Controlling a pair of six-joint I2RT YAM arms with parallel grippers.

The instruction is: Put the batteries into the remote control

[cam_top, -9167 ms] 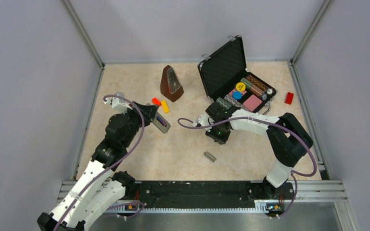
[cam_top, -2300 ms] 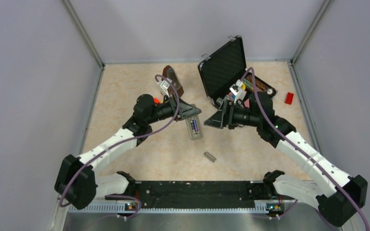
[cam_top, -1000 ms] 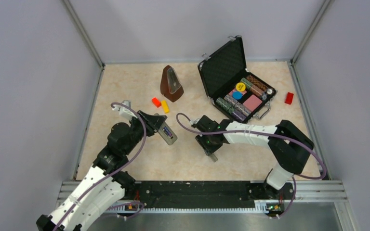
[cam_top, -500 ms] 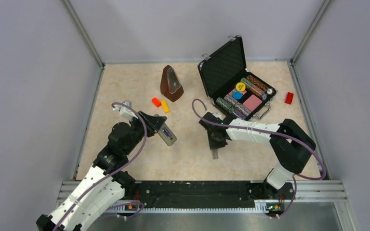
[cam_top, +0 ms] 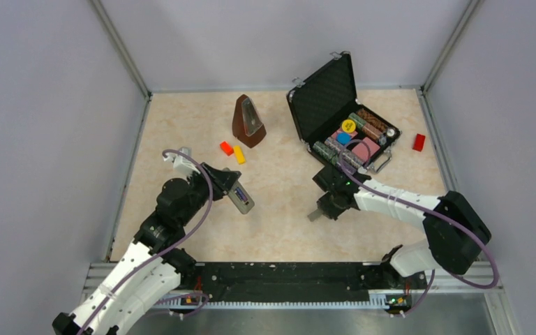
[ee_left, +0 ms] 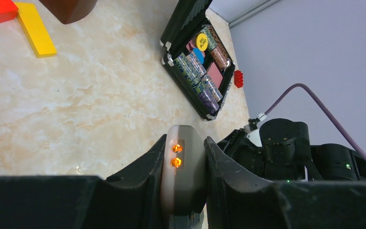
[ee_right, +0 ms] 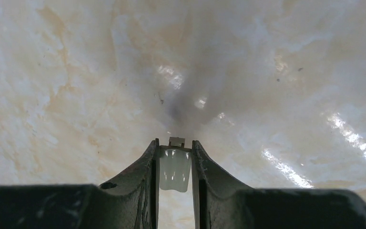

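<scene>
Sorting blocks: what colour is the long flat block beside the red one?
The long flat block is yellow, clearest in the left wrist view.

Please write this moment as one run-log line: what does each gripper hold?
left gripper: shut on remote control | right gripper: shut on grey cover piece, above table | stage: cover not yet fitted

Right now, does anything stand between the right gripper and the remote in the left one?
Nothing visible does. The table between the right gripper, shut on a small flat piece, and the remote in the left gripper is bare; the yellow block lies farther back.
</scene>
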